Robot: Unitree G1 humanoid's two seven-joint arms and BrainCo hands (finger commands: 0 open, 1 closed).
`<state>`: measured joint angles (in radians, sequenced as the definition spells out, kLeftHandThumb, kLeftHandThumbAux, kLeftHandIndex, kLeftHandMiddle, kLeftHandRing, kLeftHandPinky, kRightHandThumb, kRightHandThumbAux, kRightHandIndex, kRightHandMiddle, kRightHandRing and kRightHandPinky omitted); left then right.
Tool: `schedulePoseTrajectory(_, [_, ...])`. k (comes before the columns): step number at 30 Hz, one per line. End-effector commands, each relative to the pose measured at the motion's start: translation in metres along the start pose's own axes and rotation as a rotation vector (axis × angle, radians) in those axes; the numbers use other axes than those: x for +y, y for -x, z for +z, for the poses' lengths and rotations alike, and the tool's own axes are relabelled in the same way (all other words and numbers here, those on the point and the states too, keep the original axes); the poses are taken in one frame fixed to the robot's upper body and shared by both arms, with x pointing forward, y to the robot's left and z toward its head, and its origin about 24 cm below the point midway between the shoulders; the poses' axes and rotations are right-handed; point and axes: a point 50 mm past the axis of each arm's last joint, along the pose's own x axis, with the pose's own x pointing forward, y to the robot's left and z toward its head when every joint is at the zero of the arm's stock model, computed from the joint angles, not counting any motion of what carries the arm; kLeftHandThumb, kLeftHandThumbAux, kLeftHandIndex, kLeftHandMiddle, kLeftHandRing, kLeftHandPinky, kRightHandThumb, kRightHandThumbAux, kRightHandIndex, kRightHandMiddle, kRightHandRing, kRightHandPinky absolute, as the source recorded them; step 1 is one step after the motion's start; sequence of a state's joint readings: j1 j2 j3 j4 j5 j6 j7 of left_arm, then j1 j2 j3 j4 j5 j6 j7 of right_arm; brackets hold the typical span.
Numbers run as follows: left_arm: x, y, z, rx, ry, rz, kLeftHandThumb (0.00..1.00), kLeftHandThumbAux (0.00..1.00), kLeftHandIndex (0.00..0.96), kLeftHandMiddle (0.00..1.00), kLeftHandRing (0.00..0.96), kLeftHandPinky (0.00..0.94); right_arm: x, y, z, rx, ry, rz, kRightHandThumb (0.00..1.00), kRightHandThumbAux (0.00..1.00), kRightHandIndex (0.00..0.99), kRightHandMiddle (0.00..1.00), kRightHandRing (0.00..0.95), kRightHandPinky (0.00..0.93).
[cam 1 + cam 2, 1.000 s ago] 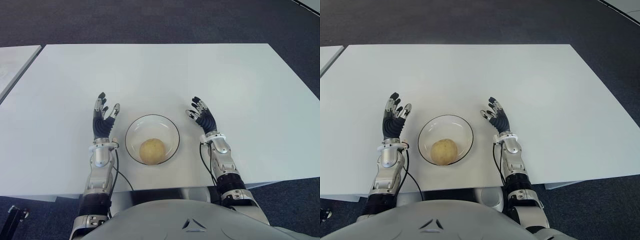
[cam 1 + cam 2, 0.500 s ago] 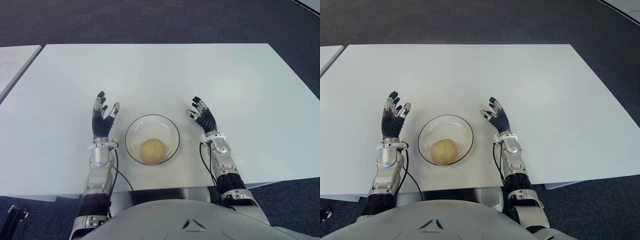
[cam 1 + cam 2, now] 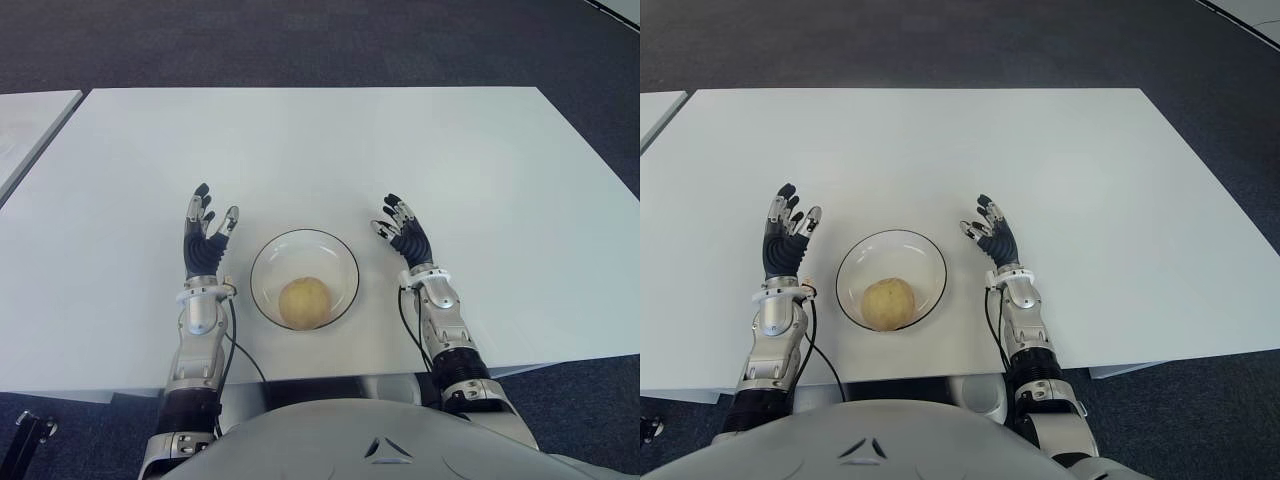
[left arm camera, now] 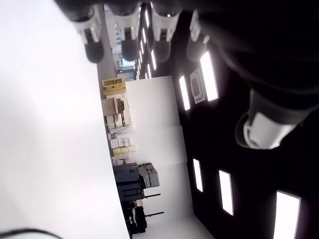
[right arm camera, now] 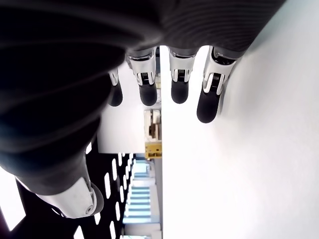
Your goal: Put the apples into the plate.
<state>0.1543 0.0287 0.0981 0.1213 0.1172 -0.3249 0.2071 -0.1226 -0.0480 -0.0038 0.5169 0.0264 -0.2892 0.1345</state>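
Observation:
A yellowish apple [image 3: 304, 301] lies inside the clear glass plate [image 3: 268, 262] near the front edge of the white table [image 3: 320, 150]. My left hand [image 3: 205, 236] stands to the left of the plate, fingers spread and holding nothing. On the plate's right, my right hand [image 3: 403, 231] is likewise open with its fingers extended. Both wrist views show straight fingers [image 5: 178, 79] with nothing between them and bare table beyond.
A second pale table [image 3: 25, 125] edges in at the far left. Dark carpet floor [image 3: 300, 40] surrounds the table. Black cables [image 3: 240, 345] run from my wrists over the front edge.

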Motion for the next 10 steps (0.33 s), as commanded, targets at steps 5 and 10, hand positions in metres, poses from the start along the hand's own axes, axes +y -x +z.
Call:
schedulePoseTrajectory(5, [0.0000,0.0014,-0.0032,0.018,-0.005,-0.025,0.000,0.566,0.000,0.000,0.000,0.004,0.0032,0.0073,-0.0129,0.040,-0.028,-0.016,0.058,0.743,0.000,0.039,0.038,0.087])
schedulePoseTrajectory(10, [0.0000,0.0012,-0.0030,0.015,-0.005,-0.030,0.000,0.561,0.000,0.002,0.000,0.001,0.0050,0.0075,-0.0109,0.008,-0.037,-0.040,0.056,0.741,0.000,0.042,0.040,0.090])
